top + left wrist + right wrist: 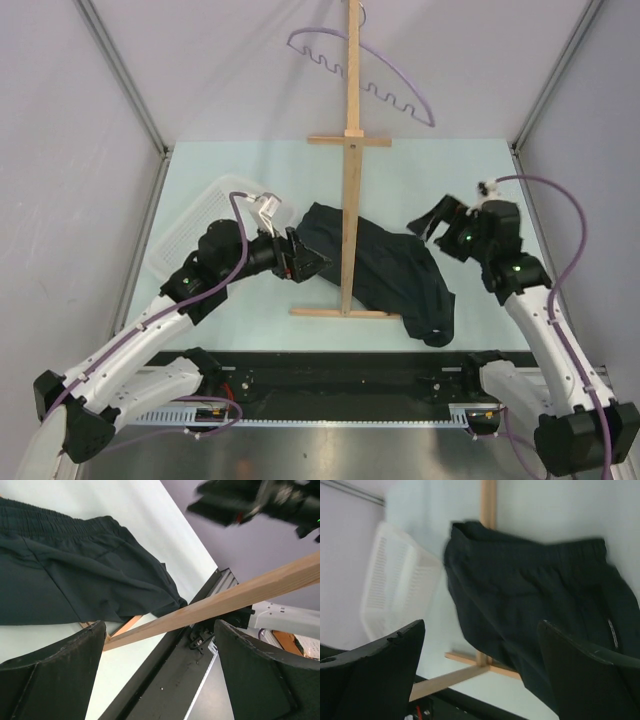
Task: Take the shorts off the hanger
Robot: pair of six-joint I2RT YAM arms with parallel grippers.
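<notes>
Pale green tabletop (430,180), grey walls. Soft black shorts (390,268) lie crumpled across the wooden stand (350,200) base, already off the hanger, long axis upper-left to lower-right, between the arms. Left gripper (312,258) is just beside one end, right gripper (430,224) near; both jaws apart, empty. Thin lilac wire hanger (390,97) hangs bare, well apart.

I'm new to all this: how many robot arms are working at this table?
2. The left arm reaches from the near-left corner toward the black shorts; the right arm reaches from the near-right corner, beside them. None seems hidden.
</notes>
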